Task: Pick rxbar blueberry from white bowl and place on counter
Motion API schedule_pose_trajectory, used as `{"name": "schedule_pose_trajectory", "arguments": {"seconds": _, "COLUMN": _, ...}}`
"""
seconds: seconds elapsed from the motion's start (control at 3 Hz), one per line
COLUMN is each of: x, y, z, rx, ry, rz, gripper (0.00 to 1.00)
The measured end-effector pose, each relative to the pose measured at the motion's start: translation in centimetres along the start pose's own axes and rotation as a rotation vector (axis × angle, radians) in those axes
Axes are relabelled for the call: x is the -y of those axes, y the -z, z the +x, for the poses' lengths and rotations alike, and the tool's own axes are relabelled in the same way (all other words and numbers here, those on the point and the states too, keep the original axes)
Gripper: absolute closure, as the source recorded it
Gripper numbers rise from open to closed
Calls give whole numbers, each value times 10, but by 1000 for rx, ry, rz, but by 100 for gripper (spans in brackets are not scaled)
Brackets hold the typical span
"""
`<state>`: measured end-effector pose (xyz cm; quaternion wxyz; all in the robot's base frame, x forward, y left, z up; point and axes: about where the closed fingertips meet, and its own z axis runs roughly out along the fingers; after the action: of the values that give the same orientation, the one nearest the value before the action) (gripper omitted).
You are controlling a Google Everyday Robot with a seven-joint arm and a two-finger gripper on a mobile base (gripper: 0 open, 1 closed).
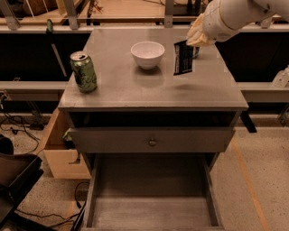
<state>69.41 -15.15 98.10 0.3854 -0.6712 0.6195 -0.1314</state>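
Note:
The white bowl (147, 53) stands empty at the back middle of the grey counter (149, 92). My gripper (195, 39) is at the upper right, to the right of the bowl, on a white arm (235, 16) that comes in from the top right corner. It is shut on the top edge of the rxbar blueberry (183, 57), a dark navy wrapper that hangs upright below it. The bar is outside the bowl, above the counter's right rear part. I cannot tell whether its lower edge touches the counter.
A green can (84, 72) stands upright near the counter's left edge. Below the counter top are a shut drawer with a round knob (152, 141) and an open lower drawer (151, 198). A wooden box (63, 153) sits on the floor to the left. A pale wooden bench (135, 9) runs behind.

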Motion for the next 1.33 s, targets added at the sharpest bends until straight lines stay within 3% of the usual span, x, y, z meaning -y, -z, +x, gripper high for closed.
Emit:
{"name": "schedule_pose_trajectory", "arguments": {"seconds": 0.33, "x": -24, "y": -16, "z": -2, "rx": 52, "ry": -35, "rz": 26, "gripper": 100}}
{"name": "schedule_pose_trajectory", "arguments": {"seconds": 0.67, "x": -71, "y": -22, "z": -3, "rx": 106, "ry": -109, "rz": 22, "gripper": 100}}
{"name": "schedule_pose_trajectory", "arguments": {"seconds": 1.0, "x": -143, "y": -32, "z": 4, "rx": 159, "ry": -169, "rz": -88, "gripper": 87}}
{"name": "schedule_pose_trajectory", "arguments": {"seconds": 1.33, "x": -154, "y": -33, "z": 4, "rx": 161, "ry": -175, "rz": -112, "gripper": 68}}
